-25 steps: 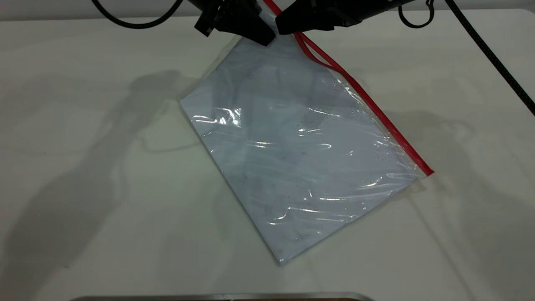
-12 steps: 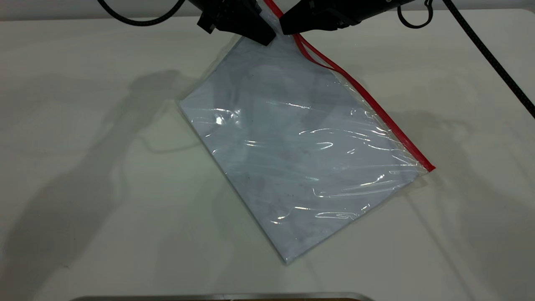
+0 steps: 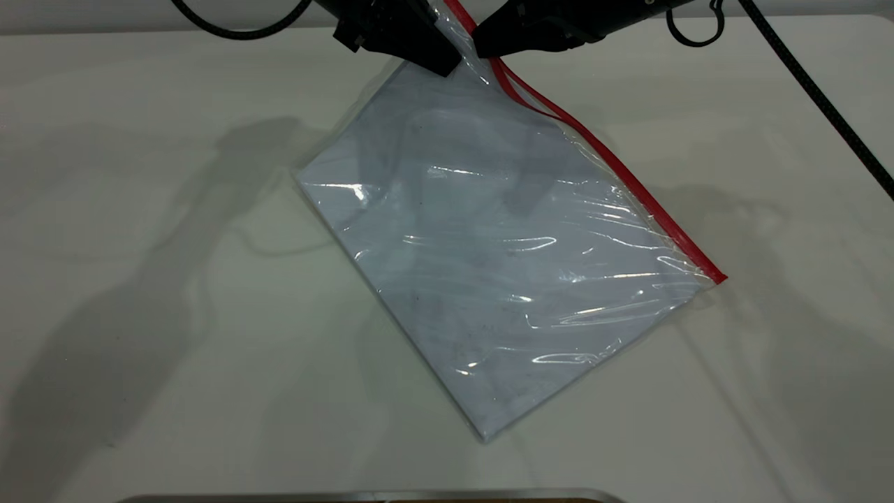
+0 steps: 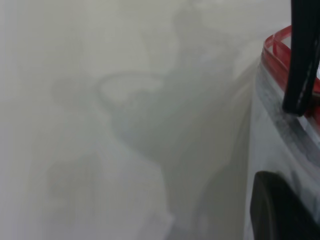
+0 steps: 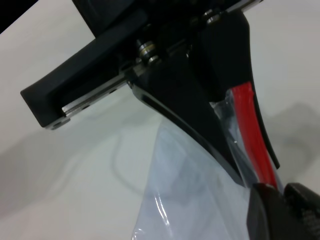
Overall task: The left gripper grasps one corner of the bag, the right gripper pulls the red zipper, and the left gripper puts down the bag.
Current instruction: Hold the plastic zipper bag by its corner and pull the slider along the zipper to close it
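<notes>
While left claw (image 3: 447, 59) clamps bag (image 3: 503, 251) corner, right claw (image 3: 485, 47) pinches red zipper (image 3: 614, 164) just beside.

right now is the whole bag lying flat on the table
No, the left gripper holds the bag lifted at its red-zipper corner.

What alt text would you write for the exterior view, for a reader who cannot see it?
A clear bag holding white paper is lifted by its top corner, its low corner on a white table. At the top edge, the left claw grips that corner and the right claw closes on the red zipper, which runs down the bag's right edge.
</notes>
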